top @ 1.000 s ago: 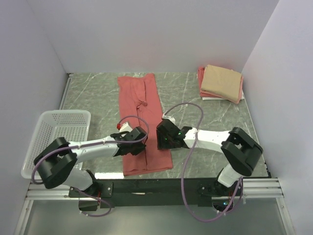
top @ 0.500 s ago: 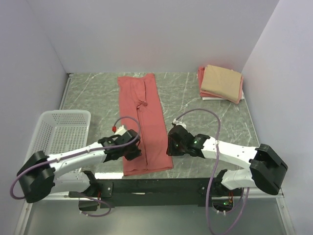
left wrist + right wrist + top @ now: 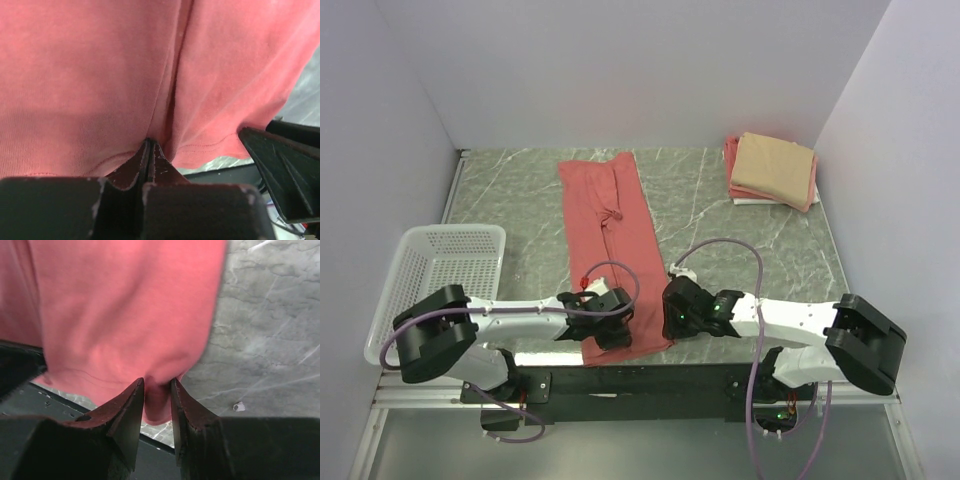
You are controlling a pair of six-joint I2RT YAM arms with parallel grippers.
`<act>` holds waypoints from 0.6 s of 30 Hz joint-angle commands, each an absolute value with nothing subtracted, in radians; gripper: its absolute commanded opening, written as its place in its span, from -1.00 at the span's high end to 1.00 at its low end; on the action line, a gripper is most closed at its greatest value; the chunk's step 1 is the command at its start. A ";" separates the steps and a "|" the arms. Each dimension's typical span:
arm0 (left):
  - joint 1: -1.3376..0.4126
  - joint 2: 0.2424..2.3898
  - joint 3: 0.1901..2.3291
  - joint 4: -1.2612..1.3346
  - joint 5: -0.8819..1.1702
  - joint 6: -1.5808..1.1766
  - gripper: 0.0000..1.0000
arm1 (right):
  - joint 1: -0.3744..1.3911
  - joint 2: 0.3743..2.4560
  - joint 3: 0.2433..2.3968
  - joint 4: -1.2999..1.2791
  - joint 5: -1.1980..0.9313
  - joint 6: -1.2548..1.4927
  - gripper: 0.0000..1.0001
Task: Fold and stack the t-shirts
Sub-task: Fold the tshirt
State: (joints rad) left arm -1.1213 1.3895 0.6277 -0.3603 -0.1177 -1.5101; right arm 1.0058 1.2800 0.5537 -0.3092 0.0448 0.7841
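A long salmon-red t-shirt lies folded into a strip down the middle of the table, its hem at the near edge. My left gripper sits near the hem's middle. In the left wrist view its jaws are pressed together on a pinch of the salmon cloth, left gripper. My right gripper is at the hem's near right corner. Its jaws are shut on a fold of the same cloth, right gripper. A folded tan t-shirt lies on a folded pink one at the back right.
A white mesh basket stands at the left edge of the table. The grey marble tabletop ends just in front of the shirt's hem at a black rail where the arm bases are bolted. White walls close in the table.
Both grippers have come down toward the near hem of the salmon-red t-shirt and closed on it, the left near the middle, the right at the near right corner.
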 commanded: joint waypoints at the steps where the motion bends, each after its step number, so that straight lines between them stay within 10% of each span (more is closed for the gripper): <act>1: -1.149 1.427 0.649 -0.371 -0.075 -1.516 0.99 | 1.025 1.289 0.502 -0.347 0.057 0.798 0.29; 14: -1.146 1.083 0.666 -0.710 -0.187 -1.593 0.29 | 1.026 0.954 0.486 -0.542 0.115 0.874 -0.18; 18: -1.146 0.974 0.615 -0.860 -0.224 -1.725 0.34 | 1.016 0.914 0.431 -0.457 0.045 0.920 0.07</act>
